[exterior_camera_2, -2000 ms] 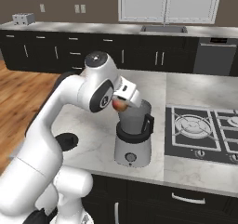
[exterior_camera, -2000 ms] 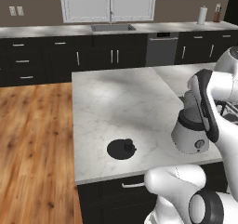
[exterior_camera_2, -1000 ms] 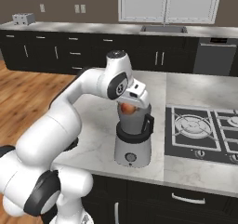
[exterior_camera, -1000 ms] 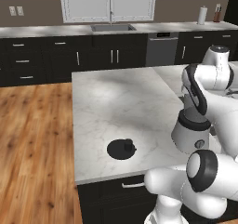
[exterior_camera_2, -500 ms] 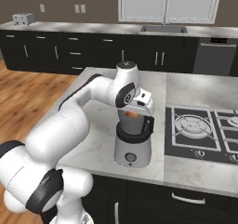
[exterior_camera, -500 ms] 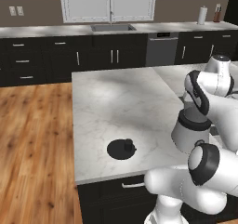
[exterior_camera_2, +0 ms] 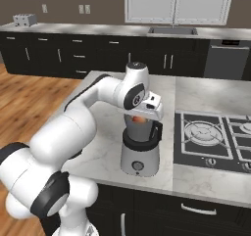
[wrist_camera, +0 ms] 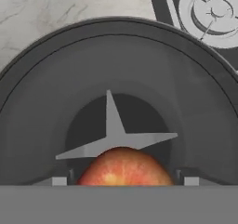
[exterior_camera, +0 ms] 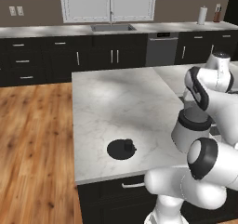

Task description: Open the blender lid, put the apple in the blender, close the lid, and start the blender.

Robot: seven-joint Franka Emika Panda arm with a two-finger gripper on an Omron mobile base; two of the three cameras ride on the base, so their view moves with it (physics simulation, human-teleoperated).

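The blender [exterior_camera_2: 139,159] stands near the island's front edge, its grey base under a dark open-topped jar [wrist_camera: 42,102]. Looking straight down into the jar, I see the blades [wrist_camera: 114,137] at the bottom. My gripper [wrist_camera: 124,181] hangs in the jar mouth, open. The red-orange apple [wrist_camera: 123,165] sits between its fingertips [wrist_camera: 59,181] with a thin gap on each side. Through the jar wall the apple [exterior_camera_2: 139,118] glows orange under my hand. The blender lid [exterior_camera: 122,149], a black disc with a knob, lies flat on the marble left of the blender [exterior_camera: 191,131].
A gas cooktop [exterior_camera_2: 211,137] lies just right of the blender. The marble island [exterior_camera: 116,107] stretches left and back, with its front edge close to the lid. Sink and dark cabinets [exterior_camera: 111,56] line the far wall.
My hand carried the apple rightward and down into the jar mouth. The fingers have spread slightly off the apple. Lid and blender have not moved.
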